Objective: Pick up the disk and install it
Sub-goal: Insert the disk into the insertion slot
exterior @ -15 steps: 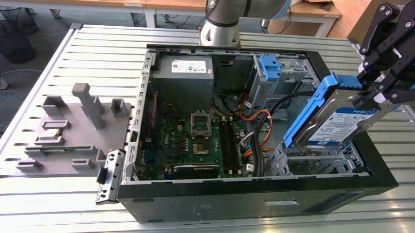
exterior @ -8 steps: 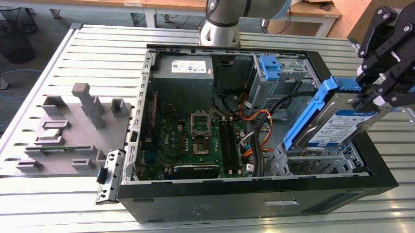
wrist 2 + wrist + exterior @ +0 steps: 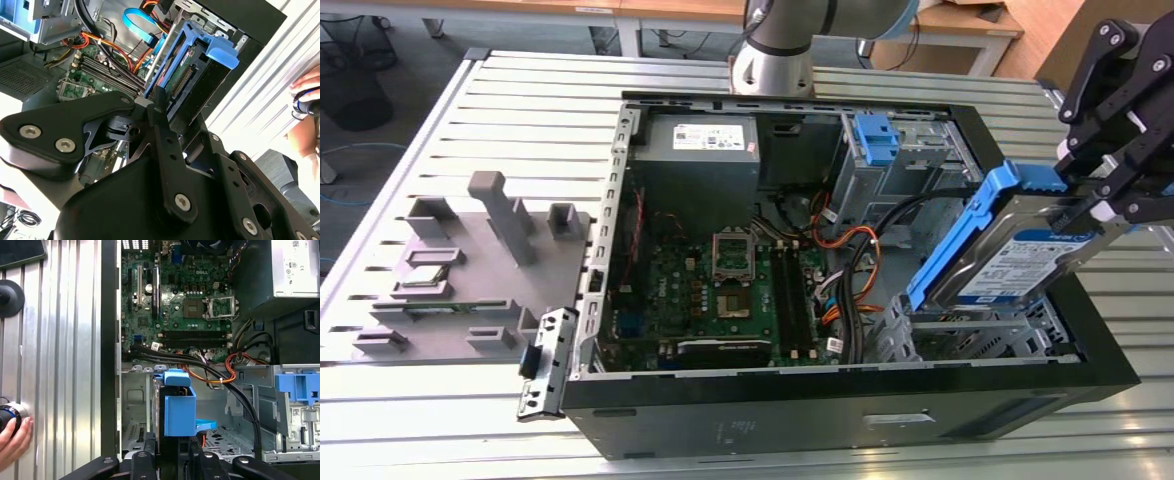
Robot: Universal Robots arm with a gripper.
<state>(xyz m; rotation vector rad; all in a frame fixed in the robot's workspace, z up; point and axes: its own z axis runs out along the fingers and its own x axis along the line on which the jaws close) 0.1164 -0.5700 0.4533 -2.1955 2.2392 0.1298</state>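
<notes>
Right now the tool point(image 3: 1091, 212) is clamped on the upper end of the disk point(image 3: 1007, 262), holding it tilted in the air. The disk's lower end hangs close over the metal drive cage point(image 3: 974, 335) in the corner of the open computer case point(image 3: 854, 415), on the exterior view's right. Inside the case lie the green motherboard point(image 3: 720, 280), the grey power supply point(image 3: 700, 150) and orange and black cables point(image 3: 847, 245). Another blue bracket point(image 3: 874, 140) sits in a bay at the far side. The case rests on a ribbed metal table point(image 3: 494, 110). In the first wrist view a hand point(image 3: 14, 440) lies on the table beside a round knob point(image 3: 9, 415).
</notes>
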